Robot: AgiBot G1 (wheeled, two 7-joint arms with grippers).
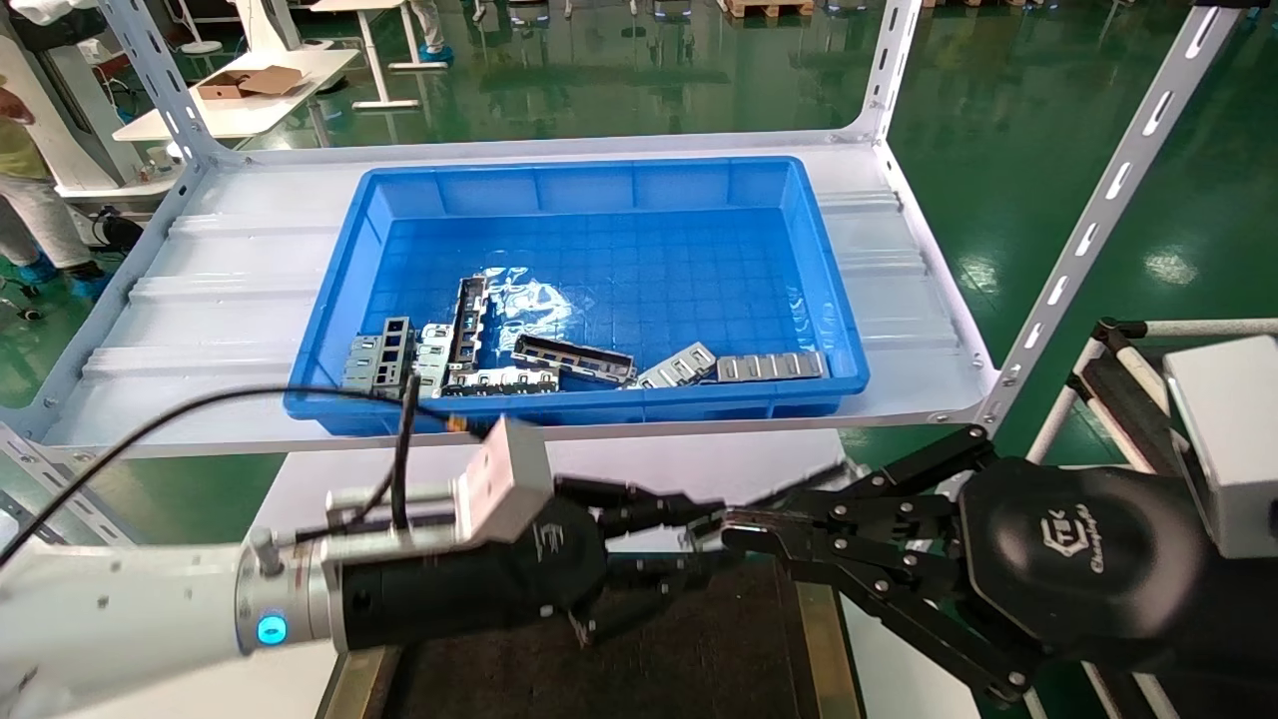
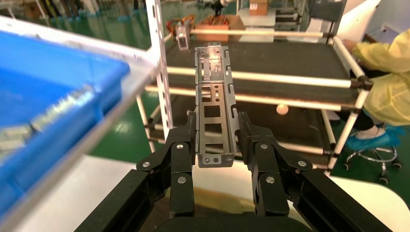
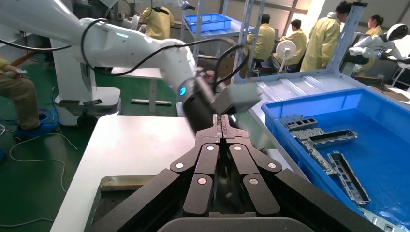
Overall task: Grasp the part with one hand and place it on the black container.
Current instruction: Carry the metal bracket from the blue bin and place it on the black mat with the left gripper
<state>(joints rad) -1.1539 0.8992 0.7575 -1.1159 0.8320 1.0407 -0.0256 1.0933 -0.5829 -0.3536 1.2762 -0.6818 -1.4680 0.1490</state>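
The part (image 2: pixel 214 104) is a light-grey channel strip with rectangular cut-outs. My left gripper (image 2: pixel 216 140) is shut on its near end, and the strip points straight out past the fingertips. In the head view the left gripper (image 1: pixel 654 534) reaches in from the left, high above the black container (image 1: pixel 699 649), and the part itself is hard to make out there. My right gripper (image 1: pixel 734 529) comes in from the right with its tip close to the left gripper's. In the right wrist view its fingers (image 3: pixel 221 124) are pressed together with nothing between them.
The deep blue bin (image 1: pixel 599 404) stands on the white shelf (image 1: pixel 230 290) behind the grippers and holds several loose metal pieces (image 1: pixel 499 355). A slanted shelf post (image 1: pixel 1098 210) stands at the right. A rack of white tubes (image 1: pixel 1118 359) stands behind the right arm.
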